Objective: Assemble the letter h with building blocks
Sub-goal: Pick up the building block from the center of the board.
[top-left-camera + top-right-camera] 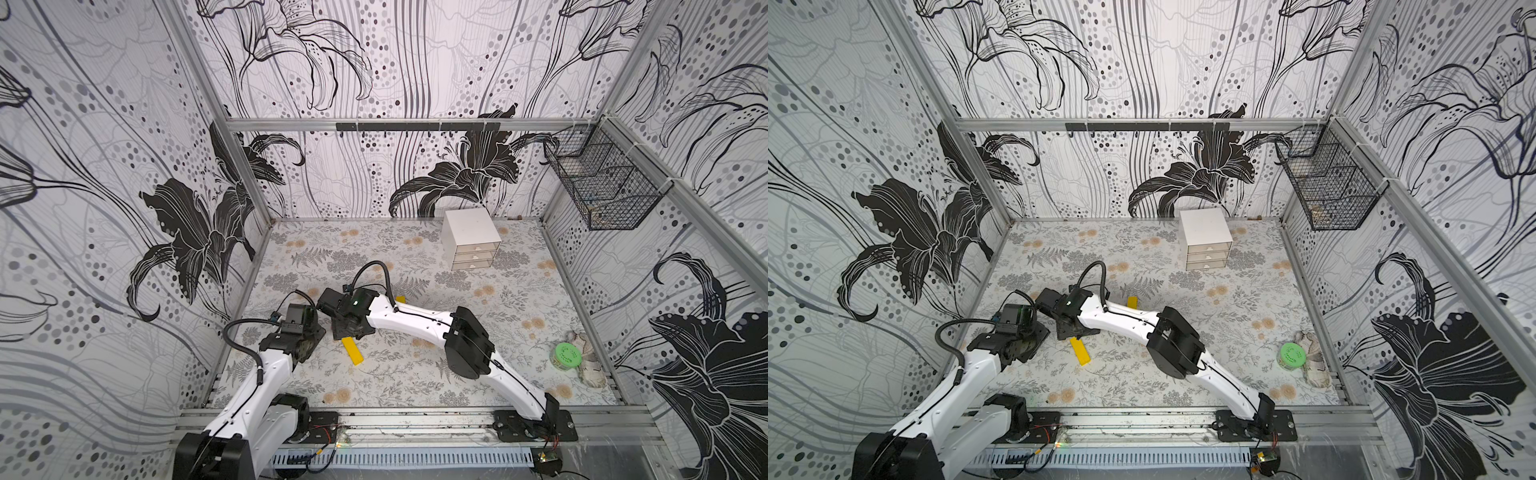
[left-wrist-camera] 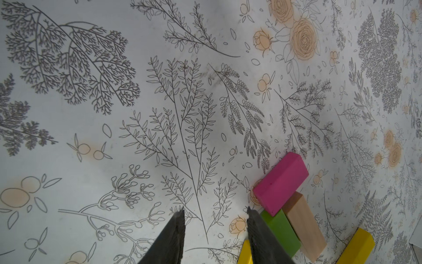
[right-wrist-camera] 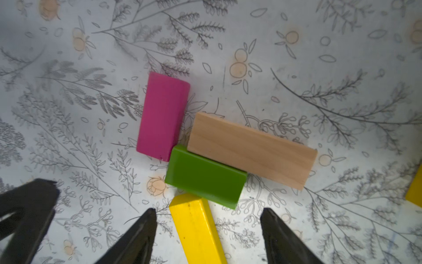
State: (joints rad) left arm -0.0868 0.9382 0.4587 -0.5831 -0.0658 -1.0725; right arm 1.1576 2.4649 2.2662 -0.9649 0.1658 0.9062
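Observation:
In the right wrist view a short magenta block (image 3: 163, 117), a long tan wood block (image 3: 251, 150) and a short green block (image 3: 205, 177) lie flat, touching one another. A long yellow block (image 3: 197, 228) lies with its end at the green one. My right gripper (image 3: 208, 211) is open; its fingers stand on either side of this yellow block, apart from it. My left gripper (image 2: 215, 210) is partly open over bare table, just beside the green block (image 2: 280, 230) and the magenta block (image 2: 280, 182). In both top views the arms hide the cluster. Only the yellow block (image 1: 352, 351) and a second yellow block (image 1: 400, 299) show.
A white drawer unit (image 1: 471, 239) stands at the back of the table. A round green lidded container (image 1: 566, 355) and a pale crumpled object (image 1: 588, 357) sit near the right wall. A wire basket (image 1: 602, 183) hangs on that wall. Both wrists are close together at the left centre.

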